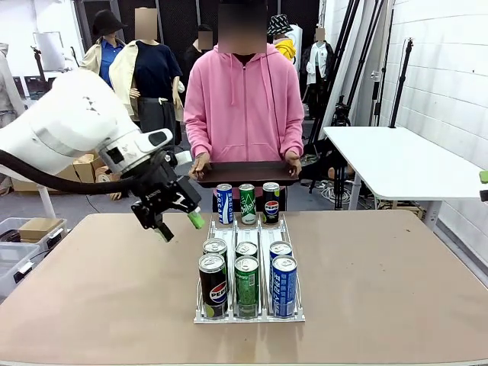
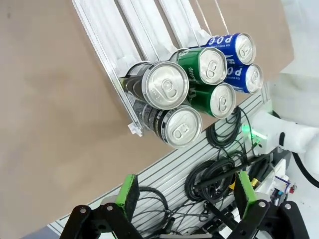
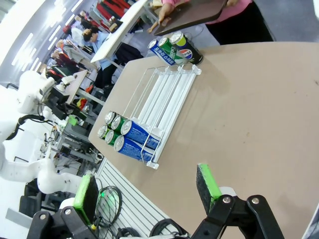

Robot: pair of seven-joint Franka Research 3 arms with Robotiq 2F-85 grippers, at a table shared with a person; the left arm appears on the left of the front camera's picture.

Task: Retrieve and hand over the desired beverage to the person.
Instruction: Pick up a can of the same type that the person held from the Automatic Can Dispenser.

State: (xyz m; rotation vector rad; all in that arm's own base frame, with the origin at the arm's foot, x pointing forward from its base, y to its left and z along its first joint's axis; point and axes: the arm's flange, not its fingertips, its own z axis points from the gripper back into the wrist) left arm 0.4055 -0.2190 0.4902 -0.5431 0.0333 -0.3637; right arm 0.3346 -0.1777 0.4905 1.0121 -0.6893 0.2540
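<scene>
Left tool (image 1: 181, 226): jaws wide, empty, hovering left of centre beside the rack (image 1: 248, 318). Right tool (image 3: 147, 191): wide, empty. Advised approach: straddle one can's sides, clear of its neighbours; the wanted one cannot be told. Cans (image 1: 246, 286): mid-frame on the worktop (image 1: 381, 290), upright, long axes vertical, tops up.

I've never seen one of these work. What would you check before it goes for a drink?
1. The left arm's jaws are open and empty: ok.
2. The right arm's jaws are open and empty: ok.
3. The six cans stand upright at the near end of the rack: ok.
4. Which drink the person wants: cannot tell.
5. The tray is held out level by the person: ok.
</scene>
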